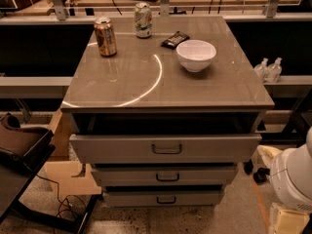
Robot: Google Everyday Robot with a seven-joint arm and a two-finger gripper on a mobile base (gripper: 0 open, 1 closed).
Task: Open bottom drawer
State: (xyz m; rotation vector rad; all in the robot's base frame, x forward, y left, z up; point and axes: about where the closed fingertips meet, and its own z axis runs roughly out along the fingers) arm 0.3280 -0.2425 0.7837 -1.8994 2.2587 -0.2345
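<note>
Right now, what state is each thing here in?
bottom drawer: looks shut
middle drawer: looks shut
top drawer: dark gap above, may be ajar
copper can: upright
pale can: upright
bowl: upright, looks empty
gripper: low right, away from drawers

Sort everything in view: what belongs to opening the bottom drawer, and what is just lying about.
For the job: bottom drawer, its loop handle, the claw low at the right edge beside the cabinet, not touching the drawers.

Lying about: brown can, green can, white bowl, dark packet, top drawer, middle drawer, two small bottles.
</note>
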